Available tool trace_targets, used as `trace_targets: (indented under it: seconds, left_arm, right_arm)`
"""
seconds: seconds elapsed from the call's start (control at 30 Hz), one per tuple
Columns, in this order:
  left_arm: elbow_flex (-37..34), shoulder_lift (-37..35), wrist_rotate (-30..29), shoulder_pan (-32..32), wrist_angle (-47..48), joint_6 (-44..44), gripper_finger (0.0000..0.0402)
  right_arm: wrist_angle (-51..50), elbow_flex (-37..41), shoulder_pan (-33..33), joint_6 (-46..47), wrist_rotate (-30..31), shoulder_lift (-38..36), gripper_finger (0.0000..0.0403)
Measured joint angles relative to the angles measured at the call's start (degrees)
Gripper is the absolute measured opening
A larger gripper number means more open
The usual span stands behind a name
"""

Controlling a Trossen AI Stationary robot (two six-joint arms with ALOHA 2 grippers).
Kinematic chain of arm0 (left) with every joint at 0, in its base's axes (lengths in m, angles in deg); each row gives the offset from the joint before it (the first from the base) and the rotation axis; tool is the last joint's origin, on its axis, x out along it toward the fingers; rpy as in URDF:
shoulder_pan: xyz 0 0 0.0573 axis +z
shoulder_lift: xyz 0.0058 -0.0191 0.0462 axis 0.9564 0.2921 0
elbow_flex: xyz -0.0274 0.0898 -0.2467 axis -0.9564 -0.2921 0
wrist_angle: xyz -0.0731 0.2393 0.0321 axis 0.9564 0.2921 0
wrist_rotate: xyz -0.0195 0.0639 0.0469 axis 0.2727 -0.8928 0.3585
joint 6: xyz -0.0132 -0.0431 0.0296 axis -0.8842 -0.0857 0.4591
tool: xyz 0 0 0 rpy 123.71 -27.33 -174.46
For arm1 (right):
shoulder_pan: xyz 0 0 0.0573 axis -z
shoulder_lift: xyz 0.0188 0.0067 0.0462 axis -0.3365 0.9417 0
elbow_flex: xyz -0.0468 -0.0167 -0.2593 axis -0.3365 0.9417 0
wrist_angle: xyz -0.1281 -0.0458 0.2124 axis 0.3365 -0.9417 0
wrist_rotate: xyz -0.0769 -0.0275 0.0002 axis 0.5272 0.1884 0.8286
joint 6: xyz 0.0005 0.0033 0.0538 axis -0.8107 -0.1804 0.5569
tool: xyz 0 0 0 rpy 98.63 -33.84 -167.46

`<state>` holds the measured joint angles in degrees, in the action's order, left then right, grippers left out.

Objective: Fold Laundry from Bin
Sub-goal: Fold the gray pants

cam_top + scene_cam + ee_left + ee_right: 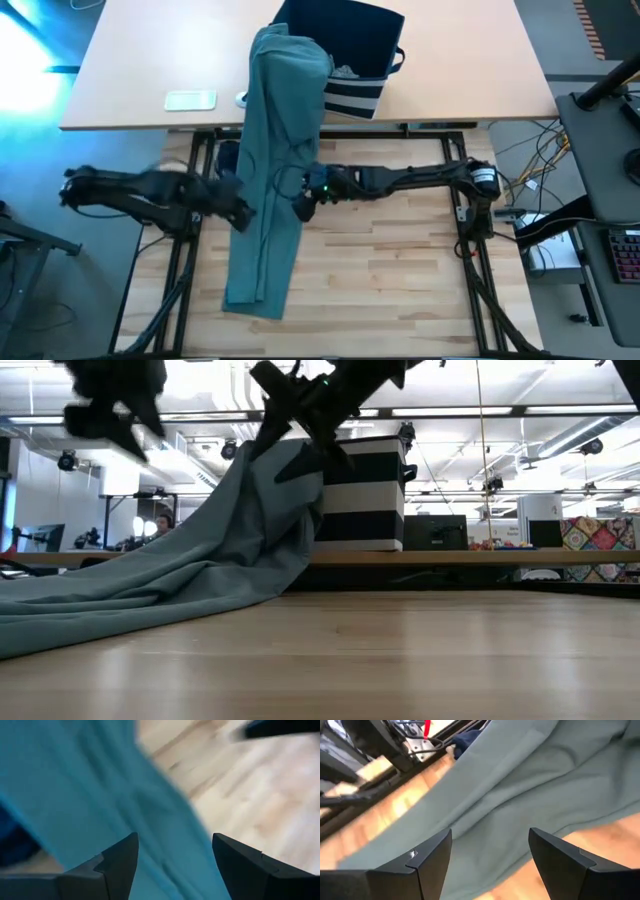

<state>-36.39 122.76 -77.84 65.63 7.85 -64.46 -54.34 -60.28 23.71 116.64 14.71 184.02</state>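
Draped as one long band from the bin (pixel 345 50) down across the wooden tabletop (pixel 400 270): large teal-green garment (pixel 270 200). Seen only from above: grey pieces (pixel 345 71) inside the bin, small white device (pixel 190 99). Flanked the cloth: left gripper (pixel 243 212) and right gripper (pixel 303 207), jaws apart, nothing held. Shown by the high view and both wrist views: navy cloth (pixel 470 740).
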Motion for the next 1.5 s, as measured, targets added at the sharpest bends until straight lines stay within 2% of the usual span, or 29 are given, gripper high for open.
trace_targets:
  seconds: [0.1,0.2,0.43,0.53,0.73,0.9,1.03,1.17,1.33,1.5]
  left_arm:
    - [-4.72,4.11,-2.58,-3.55,0.55,-10.55,0.0234]
    - [-8.11,8.06,-2.83,-3.80,-0.50,-15.45,0.0231]
    - [-14.44,16.27,-2.52,-3.68,-10.76,-16.16,0.0230]
    - [-15.31,18.68,-2.20,-3.68,-14.28,-16.67,0.0230]
    - [-14.54,22.96,-2.22,-3.66,-14.44,-17.46,0.0225]
    - [-12.96,26.83,-2.20,-3.58,-14.67,-17.92,0.0167]
    - [-12.42,30.16,0.04,-3.37,-13.02,-20.76,0.0092]
    - [-9.80,30.44,0.37,-3.74,-6.58,-22.70,0.0018]
    - [-4.56,26.33,0.33,-3.91,1.85,-21.67,0.0009]
    - [0.90,17.43,-1.35,-4.87,6.07,-20.21,0.0002]
  right_arm:
    - [0.06,-0.54,-1.87,5.34,2.05,0.21,0.0258]
    - [-0.17,-0.65,-3.43,10.93,3.46,-0.01,0.0258]
    - [-0.45,-0.67,-7.23,21.79,4.35,-0.71,0.0258]
    - [-0.63,-0.67,-8.86,22.75,4.35,-0.71,0.0258]
    - [-0.89,-0.67,-10.19,20.35,4.72,-0.71,0.0258]
    - [-1.20,-0.67,-10.18,16.64,3.18,-0.71,0.0258]
    - [-2.29,-0.67,-10.20,13.62,2.78,-0.83,0.0258]
    - [-3.79,-0.67,-10.15,10.77,2.73,-1.07,0.0258]
    - [-3.65,-0.67,-10.15,6.92,2.68,-1.14,0.0258]
    - [-2.80,-0.67,-10.91,1.40,2.75,0.45,0.0258]
